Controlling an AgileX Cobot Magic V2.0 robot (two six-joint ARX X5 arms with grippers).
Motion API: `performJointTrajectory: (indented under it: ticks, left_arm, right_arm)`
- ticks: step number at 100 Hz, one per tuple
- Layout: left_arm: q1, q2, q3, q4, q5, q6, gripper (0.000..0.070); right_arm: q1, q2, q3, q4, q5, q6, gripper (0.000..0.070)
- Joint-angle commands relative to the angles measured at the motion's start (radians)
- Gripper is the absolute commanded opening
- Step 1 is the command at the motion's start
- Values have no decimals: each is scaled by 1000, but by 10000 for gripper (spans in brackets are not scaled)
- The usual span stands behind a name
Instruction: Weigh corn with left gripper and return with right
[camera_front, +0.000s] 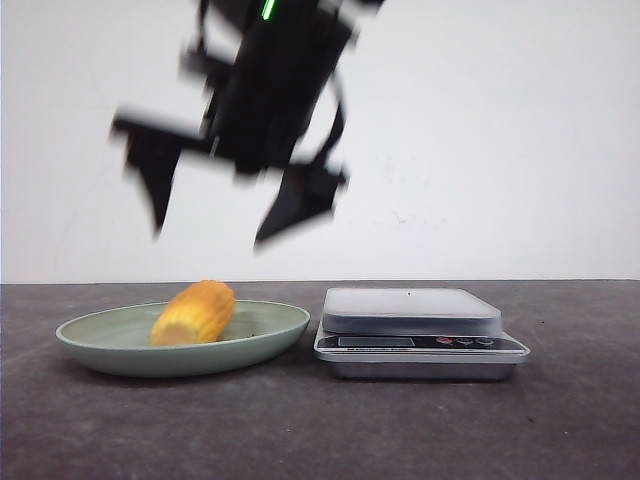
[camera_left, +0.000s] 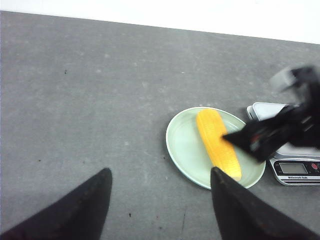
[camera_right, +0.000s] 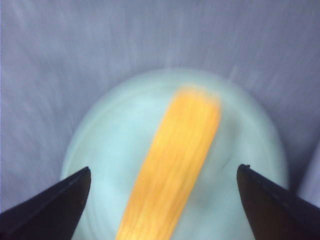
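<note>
The corn (camera_front: 195, 312), a stubby yellow-orange cob, lies on a pale green plate (camera_front: 275, 330) left of the digital scale (camera_front: 410, 312). My right gripper (camera_front: 210, 236) hangs blurred above the plate, open and empty. In the right wrist view the corn (camera_right: 175, 160) lies on the plate (camera_right: 110, 135) below and between the spread fingers of the right gripper (camera_right: 165, 169). My left gripper (camera_left: 161, 172) is open and empty over bare table, well back from the plate (camera_left: 182, 145) and the corn (camera_left: 217, 142). The blurred right gripper (camera_left: 270, 132) also shows there.
The silver scale (camera_left: 295, 167) stands close beside the plate, its platform bare. A white wall backs the dark grey table (camera_front: 320, 430). The left arm does not show in the front view.
</note>
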Motion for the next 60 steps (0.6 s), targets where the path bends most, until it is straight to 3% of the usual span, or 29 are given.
performJointTrajectory:
  ticks: [1, 20, 38, 60]
  left_arm:
    - [-6, 1, 13, 12, -3, 10, 352]
    - [-6, 1, 13, 22, -6, 21, 352]
    - [-6, 1, 13, 54, -6, 26, 352]
    - [-6, 1, 13, 89, -5, 29, 352]
  right_arm:
    - [-26, -106, 41, -6, 17, -94, 592]
    - [-140, -408, 41, -123, 58, -204, 592]
    - [-269, -714, 41, -324, 103, -288, 591]
    - [-335, -1063, 41, -591, 151, -319, 591]
